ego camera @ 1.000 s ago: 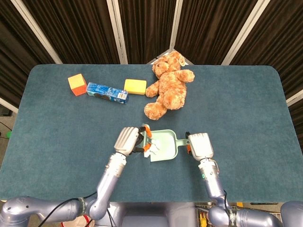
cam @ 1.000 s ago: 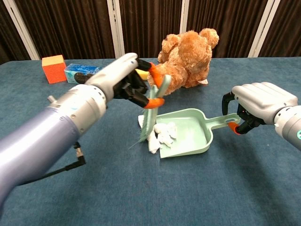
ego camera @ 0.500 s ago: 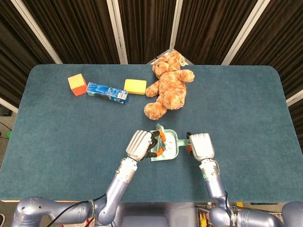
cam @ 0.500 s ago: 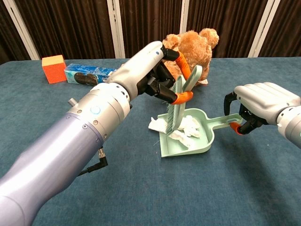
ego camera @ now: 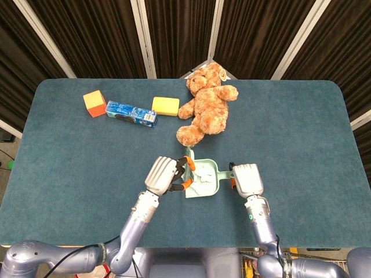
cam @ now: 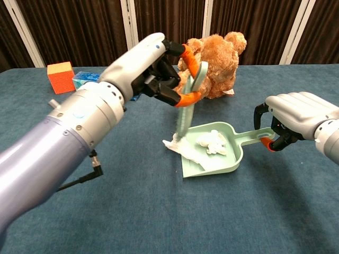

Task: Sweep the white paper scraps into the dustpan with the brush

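My left hand (cam: 151, 71) grips the pale green brush (cam: 185, 108) upright, its bristles raised above the open lip of the mint dustpan (cam: 233, 165). Crumpled white paper scraps (cam: 213, 144) lie inside the pan, and one flat scrap (cam: 179, 146) lies across its front lip under the bristles. At the pan's right end my right hand (cam: 296, 114) holds the handle (cam: 253, 137). From the head view, the left hand (ego camera: 163, 174) sits just left of the dustpan (ego camera: 212, 184) and the right hand (ego camera: 246, 179) just right of it.
A brown teddy bear (ego camera: 206, 107) lies right behind the pan. Further back on the left stand an orange cube (ego camera: 93, 103), a blue box (ego camera: 131, 113) and a yellow block (ego camera: 165, 106). The teal table's front edge (ego camera: 191, 243) runs close below both hands.
My left hand has drawn the brush back to the left, from over the pan to its front lip. The scraps now lie further inside the pan. The right hand has stayed put.
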`<state>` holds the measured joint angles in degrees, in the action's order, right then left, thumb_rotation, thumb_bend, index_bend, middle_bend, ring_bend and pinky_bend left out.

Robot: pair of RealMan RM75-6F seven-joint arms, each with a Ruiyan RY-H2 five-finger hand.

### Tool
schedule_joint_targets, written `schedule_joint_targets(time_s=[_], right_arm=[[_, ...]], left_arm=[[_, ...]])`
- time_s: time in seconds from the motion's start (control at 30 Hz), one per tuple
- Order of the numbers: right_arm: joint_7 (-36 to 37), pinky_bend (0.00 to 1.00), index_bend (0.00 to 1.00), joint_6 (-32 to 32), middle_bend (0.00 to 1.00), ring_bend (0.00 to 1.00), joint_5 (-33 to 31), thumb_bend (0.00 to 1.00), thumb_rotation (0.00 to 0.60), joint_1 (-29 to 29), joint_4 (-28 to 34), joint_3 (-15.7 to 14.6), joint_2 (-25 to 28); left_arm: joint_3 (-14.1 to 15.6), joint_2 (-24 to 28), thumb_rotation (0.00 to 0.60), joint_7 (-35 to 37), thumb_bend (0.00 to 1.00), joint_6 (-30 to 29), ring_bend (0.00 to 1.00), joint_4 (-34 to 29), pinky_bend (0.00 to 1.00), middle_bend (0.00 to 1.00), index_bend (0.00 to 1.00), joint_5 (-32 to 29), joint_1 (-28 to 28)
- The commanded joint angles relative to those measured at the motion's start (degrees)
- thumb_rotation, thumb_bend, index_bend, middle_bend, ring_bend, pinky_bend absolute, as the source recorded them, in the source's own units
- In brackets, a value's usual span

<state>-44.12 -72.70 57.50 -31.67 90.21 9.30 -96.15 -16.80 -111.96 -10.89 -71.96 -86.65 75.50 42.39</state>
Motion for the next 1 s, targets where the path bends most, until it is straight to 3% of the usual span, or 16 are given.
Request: schedule_joint_targets(time_s=[0.03,0.47,1.0], right_arm=[[-0.17,0.92,0.54,0.05,0.94,0.94,-0.12,0.47,0.6,0.0,0.22,-0.07,-0.06],[0.33,0.92,0.54,0.64,0.94,0.94,-0.06,0.47,0.6,-0.14,-0.68,-0.31,-0.45],[1.29,0.92,0.54,1.17,0.94,0.94,0.31,0.47,0.6,0.06,-0.58,-0.67,0.35]], left_arm=[[0.18,1.99,0.6,-1.17,0.59,0.4,1.0,-0.43,1.0,1.0,0.79,-0.78,-0.88],[0.36,1.53,0.6,-1.26,0.59,2.13,1.0,4.53,1.0,1.0,0.79,-2.87,-1.05],[-1.92,-8.15,0.6,0.98,0.58,0.99,1.0,12.97,1.0,1.0,0.79,-0.51,2.79]])
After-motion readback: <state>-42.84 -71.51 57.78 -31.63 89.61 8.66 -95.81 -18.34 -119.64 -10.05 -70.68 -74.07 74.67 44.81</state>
